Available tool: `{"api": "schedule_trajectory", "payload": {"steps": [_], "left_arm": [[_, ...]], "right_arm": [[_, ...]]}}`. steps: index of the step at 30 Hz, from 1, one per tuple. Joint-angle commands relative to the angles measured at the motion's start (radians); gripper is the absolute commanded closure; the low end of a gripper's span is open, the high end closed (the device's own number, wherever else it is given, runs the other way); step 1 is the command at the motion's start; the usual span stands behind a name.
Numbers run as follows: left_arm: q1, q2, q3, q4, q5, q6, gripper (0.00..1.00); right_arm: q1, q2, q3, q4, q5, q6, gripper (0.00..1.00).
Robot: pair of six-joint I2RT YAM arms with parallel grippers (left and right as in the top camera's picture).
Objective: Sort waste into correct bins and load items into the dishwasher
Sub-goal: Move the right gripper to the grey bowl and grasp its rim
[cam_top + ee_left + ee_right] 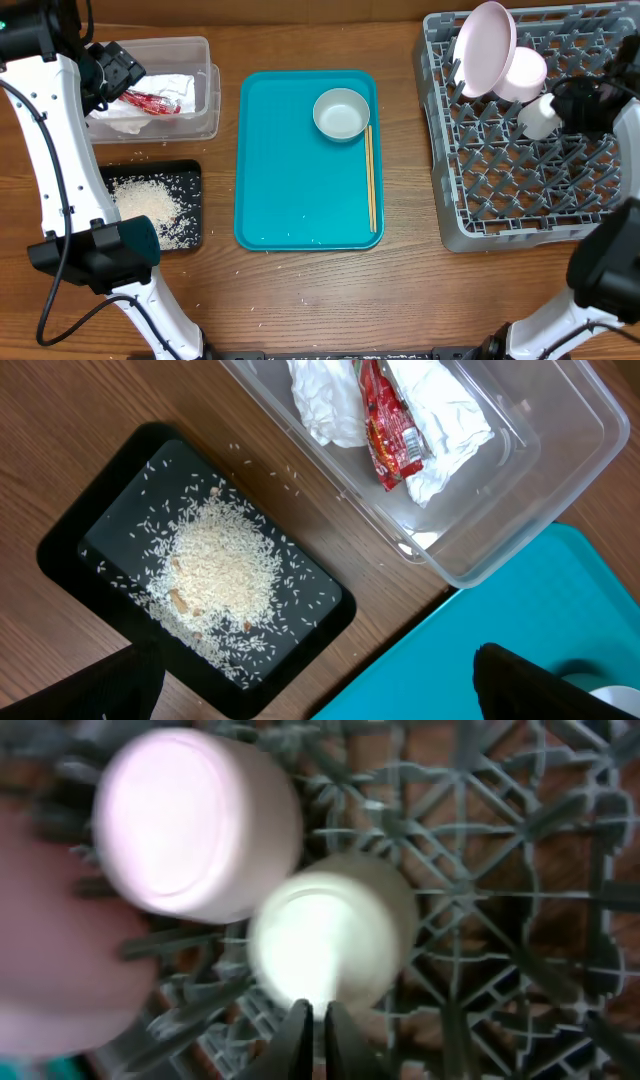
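While right fingers (pixel 293 1042) are nearly shut by white cup (pixel 330 935) in rack (pixel 500 190), left fingers (pixel 530 682) spread.

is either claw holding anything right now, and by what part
Right claw is empty; left claw holds nothing.

You've got the teal tray (pixel 300 170) mid-table, round bowl (pixel 341 113) and chopsticks (pixel 371 180) on it. At the right edge, the grey rack (pixel 500 190) carries the pink plate (pixel 487 48) and white cup (pixel 537 118).

Brown wooden table (pixel 400 300) — warm grain, even light
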Motion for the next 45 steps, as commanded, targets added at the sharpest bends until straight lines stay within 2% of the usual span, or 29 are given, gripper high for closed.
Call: {"api": "schedule_trajectory", "payload": {"steps": [1,5,8,12,15,16,19,23,27,35,45], "left_arm": [[-0.007,-0.011,-0.003,-0.002,-0.009,0.005,0.0],[-0.007,-0.011,-0.003,-0.002,-0.009,0.005,0.0],[-0.007,-0.011,-0.003,-0.002,-0.009,0.005,0.0],[-0.007,-0.011,-0.003,-0.002,-0.009,0.005,0.0],[-0.007,-0.011,-0.003,-0.002,-0.009,0.005,0.0],[-0.007,-0.011,-0.003,-0.002,-0.009,0.005,0.0],[-0.007,-0.011,-0.003,-0.002,-0.009,0.005,0.0],[-0.007,-0.011,-0.003,-0.002,-0.009,0.005,0.0],[-0.007,-0.011,-0.003,-0.002,-0.009,0.005,0.0],[-0.007,-0.011,-0.003,-0.002,-0.009,0.005,0.0],[-0.007,-0.011,-0.003,-0.002,-0.009,0.005,0.0]], "right_arm": [[0.008,-0.169,0.064,0.04,-0.245,-0.005,0.82],[0.059,-0.251,0.064,0.145,-0.502,-0.005,0.62],[0.154,-0.258,0.064,0.179,-0.516,-0.021,0.57],[0.341,-0.222,0.06,0.181,-0.355,-0.108,0.46],[0.492,-0.16,0.06,0.181,-0.171,-0.119,0.27],[0.542,-0.13,0.06,0.182,-0.119,-0.119,0.25],[0.662,-0.041,0.06,0.198,-0.028,-0.123,0.23],[0.781,0.085,0.06,0.248,0.05,-0.274,0.19],[0.855,0.183,0.06,0.283,0.137,-0.328,0.2],[0.914,0.277,0.06,0.297,0.156,-0.379,0.32],[0.931,0.337,0.06,0.28,0.151,-0.375,0.33]]}}
